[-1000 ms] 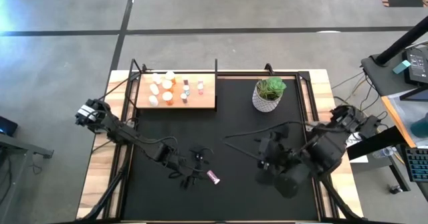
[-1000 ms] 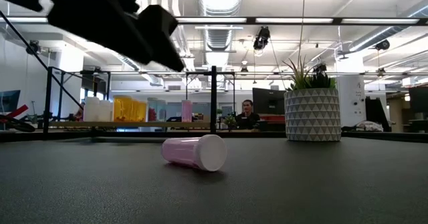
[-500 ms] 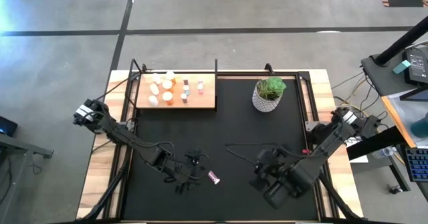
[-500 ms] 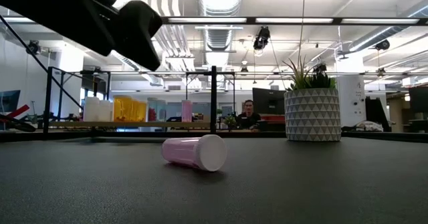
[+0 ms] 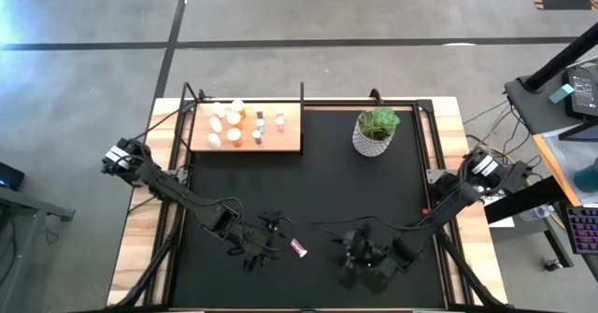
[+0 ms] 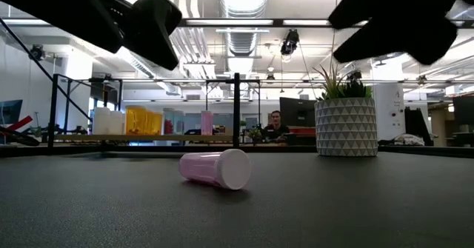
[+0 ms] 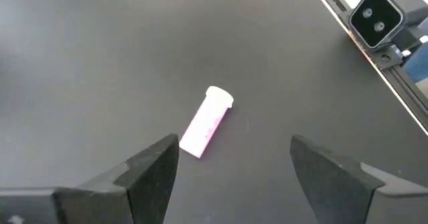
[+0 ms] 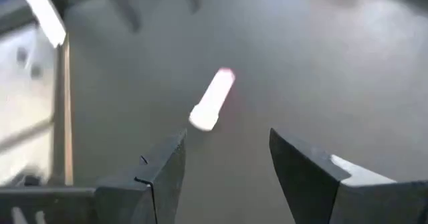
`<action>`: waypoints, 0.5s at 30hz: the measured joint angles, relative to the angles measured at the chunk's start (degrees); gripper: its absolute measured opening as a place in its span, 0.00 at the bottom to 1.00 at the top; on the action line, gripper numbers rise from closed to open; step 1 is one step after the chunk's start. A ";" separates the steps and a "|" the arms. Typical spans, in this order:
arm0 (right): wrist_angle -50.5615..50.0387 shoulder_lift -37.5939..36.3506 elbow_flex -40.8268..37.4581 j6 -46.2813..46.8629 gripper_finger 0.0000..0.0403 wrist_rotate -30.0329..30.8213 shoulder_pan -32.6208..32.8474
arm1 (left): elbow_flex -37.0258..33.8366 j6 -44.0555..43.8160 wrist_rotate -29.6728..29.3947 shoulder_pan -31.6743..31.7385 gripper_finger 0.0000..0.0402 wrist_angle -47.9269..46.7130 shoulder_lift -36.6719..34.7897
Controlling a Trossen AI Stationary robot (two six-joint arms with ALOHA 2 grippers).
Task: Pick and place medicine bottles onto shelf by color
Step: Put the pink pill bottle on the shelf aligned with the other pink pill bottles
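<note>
A pink bottle with a white cap [image 5: 297, 248] lies on its side on the black mat [image 5: 318, 182]; it also shows in the low view [image 6: 215, 169]. My left gripper [image 5: 264, 241] hovers open just left of it, and its wrist view [image 7: 234, 150] shows the bottle [image 7: 208, 120] ahead of the fingers. My right gripper [image 5: 353, 262] hovers open to the bottle's right, with the bottle [image 8: 212, 98] ahead of its fingers [image 8: 227, 140]. Several white-capped bottles [image 5: 234, 124] stand on the pale wooden shelf [image 5: 290, 137] at the far left.
A white pot with a green plant [image 5: 376, 131] stands on the mat at the far right. A black frame [image 5: 304, 93] borders the shelf. Bare mat lies between the shelf and the pink bottle. A person sits in the room beyond the table [image 6: 275, 126].
My right gripper has swung toward the table's left and near edges, ending close to the pink bottle's right side. My left gripper has shifted a little toward the table's left edge. The bottle has stayed where it lay.
</note>
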 joint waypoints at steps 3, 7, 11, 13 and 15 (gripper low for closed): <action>6.45 0.24 -4.68 0.27 0.50 5.10 -0.05 | -0.04 0.03 0.01 0.00 0.67 -0.04 0.00; 8.42 0.26 -8.25 5.26 0.50 6.00 -0.03 | -0.34 0.90 -0.45 0.02 0.67 -0.04 0.02; 8.80 0.29 -8.70 7.24 0.50 6.02 -0.03 | -0.48 5.85 -2.01 0.82 0.67 2.44 1.91; 8.90 0.29 -8.49 6.67 0.50 6.02 -0.03 | -0.49 6.34 -2.14 1.65 0.67 5.08 3.57; 8.92 0.31 -7.90 5.65 0.50 6.04 -0.03 | -0.35 6.34 -1.86 2.07 0.67 4.97 5.08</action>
